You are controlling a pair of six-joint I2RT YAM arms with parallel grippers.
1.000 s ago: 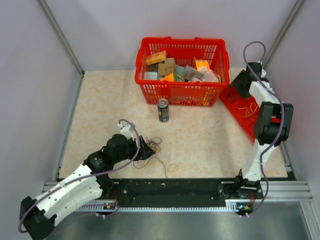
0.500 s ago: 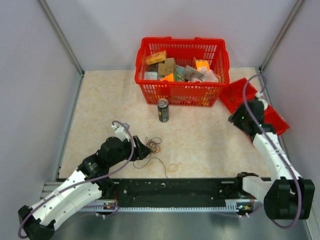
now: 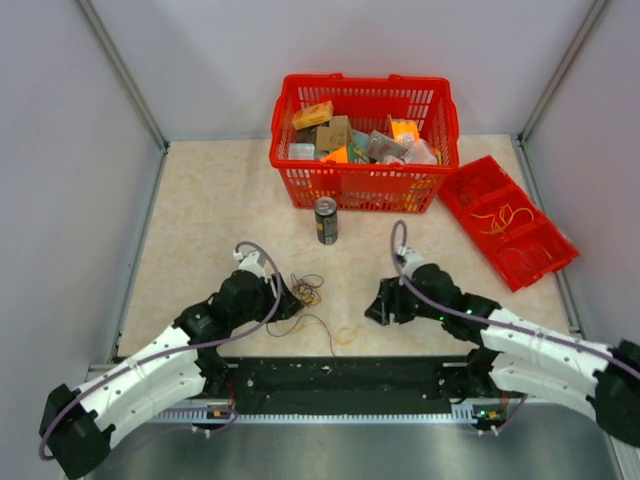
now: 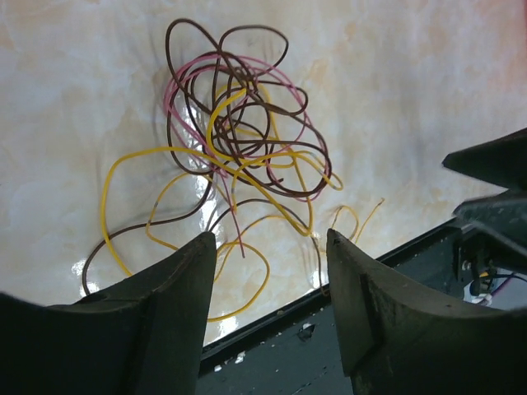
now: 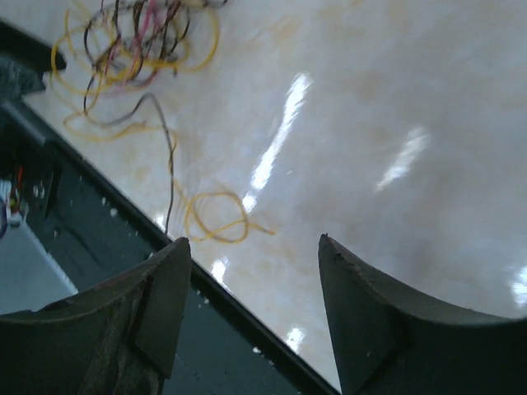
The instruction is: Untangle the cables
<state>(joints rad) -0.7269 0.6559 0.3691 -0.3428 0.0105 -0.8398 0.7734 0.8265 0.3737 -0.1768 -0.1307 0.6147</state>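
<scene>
A tangle of thin cables (image 3: 308,290), dark brown, yellow and pink, lies on the table left of centre. In the left wrist view the cables (image 4: 239,140) lie just beyond my open, empty left gripper (image 4: 268,239). In the top view, the left gripper (image 3: 290,303) is at the tangle's near-left side. A loose yellow loop (image 3: 345,335) lies near the front edge, with a dark strand (image 3: 318,325) trailing beside it. My right gripper (image 3: 375,305) is open and empty, right of that loop. The right wrist view shows its gripper (image 5: 254,243), the loop (image 5: 216,218) and the tangle (image 5: 132,49).
A drink can (image 3: 326,220) stands behind the tangle. A red basket (image 3: 365,80) full of boxes is at the back. A red tray (image 3: 455,195) at the right holds more yellow wires (image 3: 505,218). The black base rail (image 3: 340,375) runs along the near edge.
My right arm has swung from the red tray at the far right down to the table's middle, near the yellow loop. My left arm has barely shifted by the tangle.
</scene>
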